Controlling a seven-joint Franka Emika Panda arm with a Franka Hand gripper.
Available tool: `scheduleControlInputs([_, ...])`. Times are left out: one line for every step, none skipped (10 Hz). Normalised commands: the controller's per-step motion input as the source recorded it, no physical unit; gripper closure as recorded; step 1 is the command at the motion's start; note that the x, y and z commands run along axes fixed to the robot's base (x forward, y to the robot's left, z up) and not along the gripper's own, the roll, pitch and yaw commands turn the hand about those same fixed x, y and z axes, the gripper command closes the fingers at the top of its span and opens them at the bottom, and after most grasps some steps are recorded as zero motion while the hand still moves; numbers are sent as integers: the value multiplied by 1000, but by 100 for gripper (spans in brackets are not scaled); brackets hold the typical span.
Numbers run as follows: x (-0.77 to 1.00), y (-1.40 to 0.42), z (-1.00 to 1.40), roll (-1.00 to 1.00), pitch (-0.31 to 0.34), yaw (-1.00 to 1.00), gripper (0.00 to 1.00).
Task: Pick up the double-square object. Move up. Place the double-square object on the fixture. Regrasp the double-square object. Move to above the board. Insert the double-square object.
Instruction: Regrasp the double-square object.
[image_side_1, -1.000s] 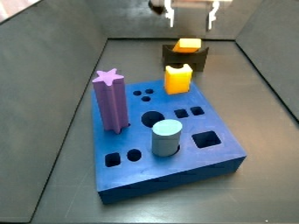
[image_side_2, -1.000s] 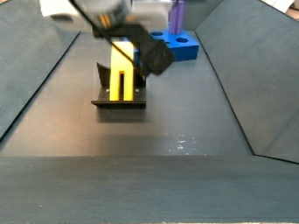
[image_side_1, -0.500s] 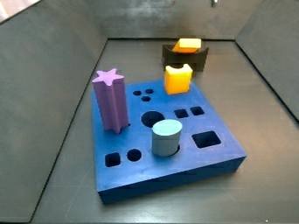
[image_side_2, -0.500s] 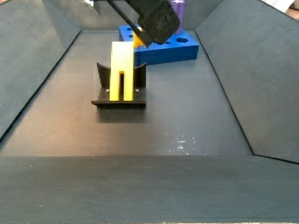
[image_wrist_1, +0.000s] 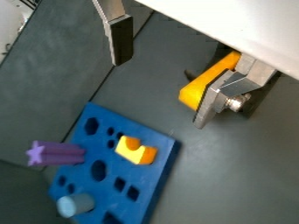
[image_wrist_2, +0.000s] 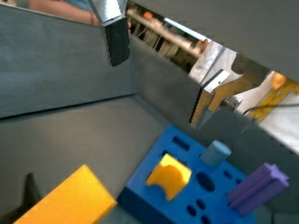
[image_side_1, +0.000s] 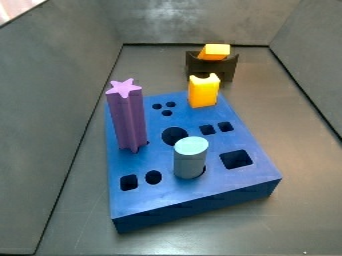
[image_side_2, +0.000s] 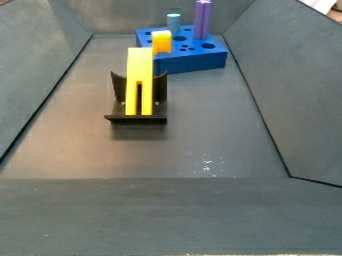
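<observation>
Both side views show the double-square object (image_side_2: 140, 81) leaning at a slant in the fixture (image_side_2: 136, 117), a long yellow-orange bar with a groove running down its length; in a side view only its orange end (image_side_1: 214, 51) shows above the dark fixture (image_side_1: 211, 66). The fixture rests on the dark tabletop (image_side_2: 174, 190) just beside the end of the blue board (image_side_1: 187, 160), apart from it. On the board stand a purple star peg (image_side_1: 126, 114), a short yellow-orange peg (image_side_1: 203, 89) with a notched top, and a pale blue-grey cylinder (image_side_1: 191, 157); several holes in its top face are unfilled. The same pieces show in a side view as the board (image_side_2: 198, 56), the purple star peg (image_side_2: 202, 17), the short yellow-orange peg (image_side_2: 162, 41) and the cylinder (image_side_2: 173, 20). Neither side view has the gripper in frame. Both wrist views look down from high above. The gripper (image_wrist_1: 170, 61) hangs well clear of everything, its fingers (image_wrist_1: 118, 35) spread wide with nothing between them. In a wrist view the bar's end (image_wrist_1: 208, 80) shows next to one finger, and the board (image_wrist_1: 111, 166) lies below. In a wrist view the gripper (image_wrist_2: 163, 74) is again parted wide, with the bar (image_wrist_2: 70, 199) and the board (image_wrist_2: 193, 184) far beneath
</observation>
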Motion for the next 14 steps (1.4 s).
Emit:
scheduleControlInputs([-1, -48, 40, 1000, 29, 38, 0])
scheduleControlInputs([-5, -49, 34, 1000, 28, 39, 0])
scheduleControlInputs([-10, -36, 21, 1000, 24, 39, 0])
scheduleControlInputs([-14, -28, 14, 1000, 22, 39, 0])
scheduleControlInputs([-9, -24, 7, 1000, 19, 39, 0])
scheduleControlInputs([-3, -19, 2, 1000, 16, 40, 0])
scheduleControlInputs([1, -16, 6, 1000, 14, 41, 0])
scheduleControlInputs([6, -19, 5, 1000, 14, 41, 0])
scheduleControlInputs([4, -14, 5, 1000, 18, 43, 0])
scheduleControlInputs([5, -17, 5, 1000, 24, 43, 0])
scheduleControlInputs([16, -19, 5, 1000, 29, 45, 0])
scheduleControlInputs([28, -21, -2, 1000, 37, 46, 0])
scheduleControlInputs([47, -24, -7, 1000, 49, 49, 0])
scheduleControlInputs([60, -26, -5, 1000, 60, 52, 0])
